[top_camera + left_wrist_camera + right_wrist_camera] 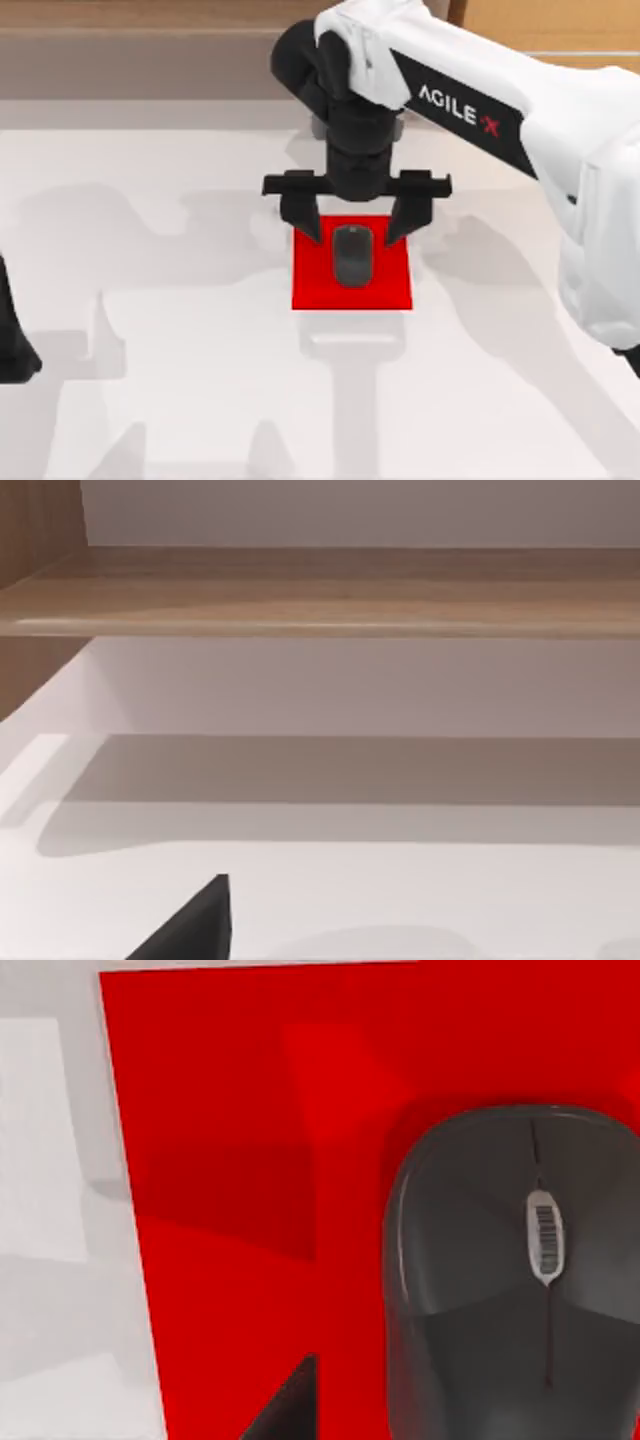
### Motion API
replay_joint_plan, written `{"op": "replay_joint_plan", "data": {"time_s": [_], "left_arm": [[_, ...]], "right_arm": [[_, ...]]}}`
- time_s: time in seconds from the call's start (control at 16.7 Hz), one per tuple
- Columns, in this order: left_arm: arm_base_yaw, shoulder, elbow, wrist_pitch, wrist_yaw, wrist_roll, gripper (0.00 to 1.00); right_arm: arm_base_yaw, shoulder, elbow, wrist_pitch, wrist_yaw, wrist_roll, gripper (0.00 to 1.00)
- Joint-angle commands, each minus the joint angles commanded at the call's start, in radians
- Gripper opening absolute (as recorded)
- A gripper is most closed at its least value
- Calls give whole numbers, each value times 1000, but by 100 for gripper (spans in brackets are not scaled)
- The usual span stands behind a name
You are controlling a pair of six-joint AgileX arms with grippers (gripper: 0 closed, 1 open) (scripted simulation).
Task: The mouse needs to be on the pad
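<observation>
Resting on pad (308, 290), mouse (353, 256) looks light, rigid, smooth-topped; flanks best for holding. Right gripper (355, 232) spread wide, straddling it. Left arm parked at table's left edge.

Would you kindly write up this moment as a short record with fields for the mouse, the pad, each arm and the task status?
mouse: dark grey mouse lying on the pad, inside its edges, toward the far side
pad: red square pad flat on the white table, near the centre
right gripper: right gripper above the mouse, fingers spread wide on either side, not gripping it
left arm: parked at the table's left edge, left gripper
task status: mouse appears already placed on the pad
</observation>
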Motion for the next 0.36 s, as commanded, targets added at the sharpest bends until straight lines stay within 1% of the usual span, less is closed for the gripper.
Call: {"op": "replay_joint_plan", "data": {"time_s": [0.06, 0.36], "left_arm": [[0, 0, 0, 0, 0, 0, 100], [0, 0, 0, 0, 0, 0, 100]], "right_arm": [[0, 0, 0, 0, 0, 0, 100], [0, 0, 0, 0, 0, 0, 100]]}}
